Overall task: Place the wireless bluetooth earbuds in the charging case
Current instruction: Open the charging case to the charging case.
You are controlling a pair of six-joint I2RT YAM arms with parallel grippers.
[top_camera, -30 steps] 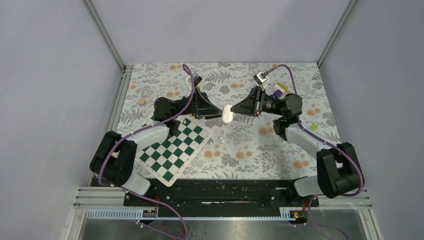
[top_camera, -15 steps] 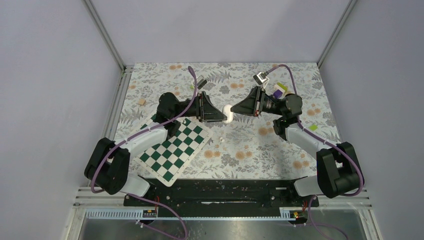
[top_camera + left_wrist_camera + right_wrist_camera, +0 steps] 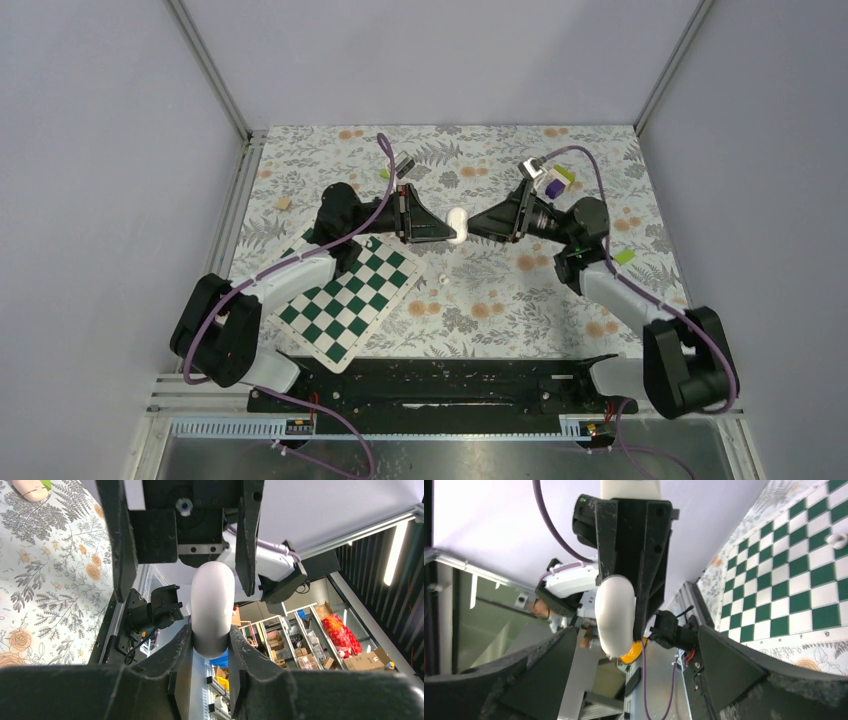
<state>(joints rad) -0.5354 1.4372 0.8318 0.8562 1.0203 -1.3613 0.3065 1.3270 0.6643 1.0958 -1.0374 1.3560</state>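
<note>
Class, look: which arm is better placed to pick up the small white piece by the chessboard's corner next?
Right. The right hand stands open, gripping nothing, so it looks free to reach the small white piece; the left hand is clamped on the charging case.

Apart from the small letters along the chessboard's edge, no writing, number or brand can be read in any view — the charging case (image 3: 212, 610) shows a plain white shell, and the red packets (image 3: 341, 634) beyond are too blurred.
</note>
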